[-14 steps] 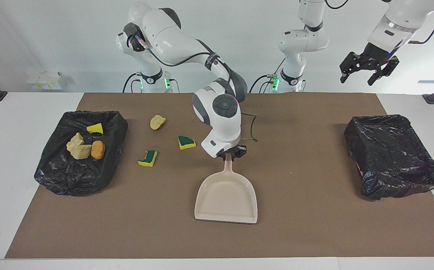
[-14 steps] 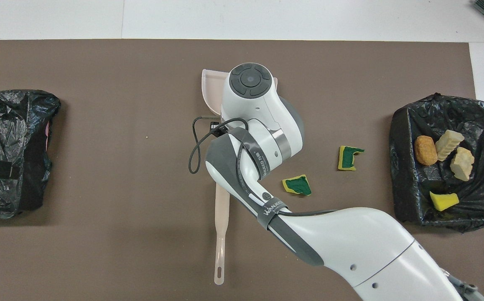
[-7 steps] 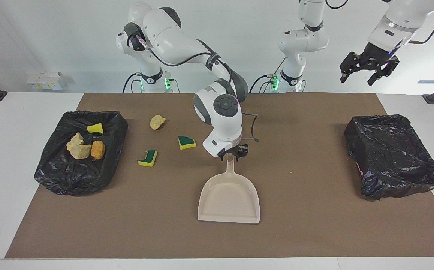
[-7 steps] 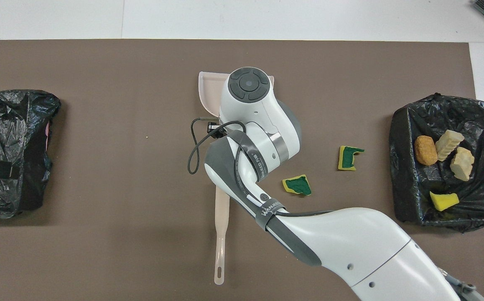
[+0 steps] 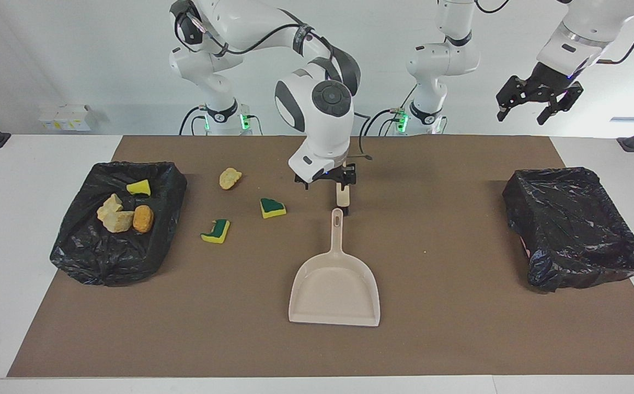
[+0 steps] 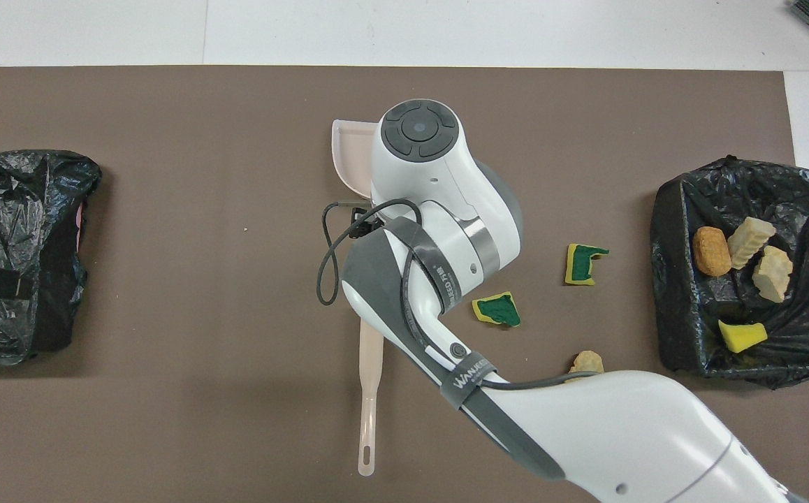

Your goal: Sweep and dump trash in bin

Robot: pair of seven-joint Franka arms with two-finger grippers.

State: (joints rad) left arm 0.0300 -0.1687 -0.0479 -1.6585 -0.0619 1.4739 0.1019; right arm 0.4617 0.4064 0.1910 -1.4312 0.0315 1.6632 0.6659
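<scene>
Three pieces of trash lie on the brown mat: a tan chunk (image 5: 230,178) (image 6: 586,362) and two yellow-and-green chunks (image 5: 272,208) (image 6: 495,309), (image 5: 215,230) (image 6: 584,263). Several more sit in the black-lined bin (image 5: 103,262) (image 6: 740,178) at the right arm's end. The beige dustpan (image 5: 334,287) lies flat mid-table, handle toward the robots. My right gripper (image 5: 326,179) hangs open above the handle's tip, holding nothing. Its wrist hides it in the overhead view. The beige brush (image 5: 342,194) (image 6: 369,391) lies nearer to the robots. My left gripper (image 5: 522,112) waits open, high up.
A second black-lined bin (image 5: 574,230) (image 6: 20,258) stands at the left arm's end of the table. The brown mat (image 5: 459,328) covers most of the white table. My right arm's wrist (image 6: 446,209) hides most of the dustpan from above.
My right gripper has opened, let go of the dustpan's handle and risen toward the robots. The dustpan now lies free on the mat. The left arm has not moved.
</scene>
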